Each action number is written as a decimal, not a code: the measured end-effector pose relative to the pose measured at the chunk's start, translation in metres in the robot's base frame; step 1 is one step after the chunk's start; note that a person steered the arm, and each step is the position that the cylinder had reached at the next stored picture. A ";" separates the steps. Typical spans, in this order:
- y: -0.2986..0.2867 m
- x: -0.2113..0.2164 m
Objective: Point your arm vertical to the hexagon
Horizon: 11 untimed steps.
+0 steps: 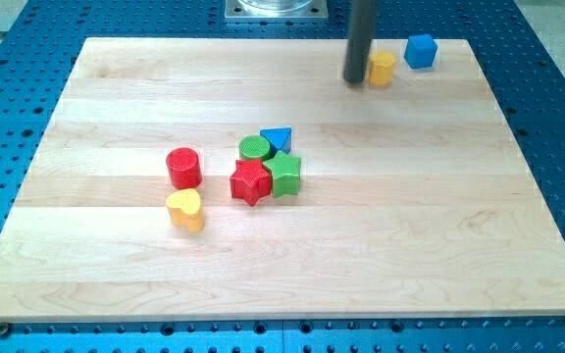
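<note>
Yellow heart-shaped plastic block (185, 209) nearest view's bottom, on pale wooden bench (381, 255). Red ridged cylinder (183, 168) just above it, small gap between. Mid-board cluster packed together: red star block (250, 181), green star-like block (285, 175), green cylinder (254, 149), blue triangular block (278, 138). Wide bare wood at view's right and bottom. No claw on arm, so open-or-closed state cannot be told; dark rod, my tip (355, 81), down beside left of yellow hexagon block (383, 69), near bench's top edge. Blue cube (421, 51) just right, apart.
</note>
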<state>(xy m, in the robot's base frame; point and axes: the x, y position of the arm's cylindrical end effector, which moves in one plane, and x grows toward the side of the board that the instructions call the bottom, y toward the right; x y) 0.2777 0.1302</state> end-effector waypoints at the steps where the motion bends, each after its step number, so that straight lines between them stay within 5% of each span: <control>1: 0.019 0.000; 5: 0.032 0.051; 8: 0.043 0.302; 10: 0.034 0.341; 11: -0.025 0.341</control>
